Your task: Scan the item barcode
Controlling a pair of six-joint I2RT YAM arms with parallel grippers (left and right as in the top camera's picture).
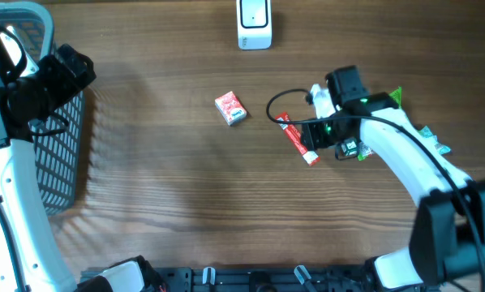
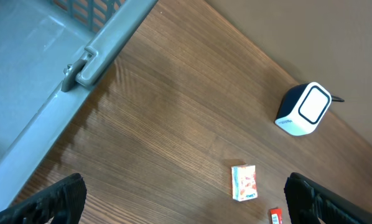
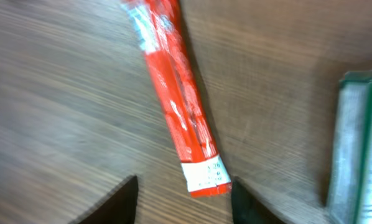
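**Red packet flat on the counter, framed by parted fingers**

The right fingers (image 3: 120, 200) are seen set apart, with nothing clamped between them. The near end of the red packet (image 3: 176, 106) is framed in their gap, and bare counter (image 3: 61, 93) shows on both sides of it. Whether the tips touch the counter cannot be told.

The packet is long, narrow and glossy red, creased along its length. A white panel of small print is carried at the near end and a pale patch at the far end; the print is too blurred to be read. From overhead the packet is seen laid diagonally, right of centre, under the right wrist.

A green-edged packet (image 3: 360, 143) lies to its right, apart from it. A small red-and-white box (image 1: 230, 108) lies further left. The white scanner (image 1: 254, 24) is stood at the far edge, well apart.

The left fingers (image 2: 55, 202) are spread wide and empty, beside the grey basket (image 2: 80, 68).
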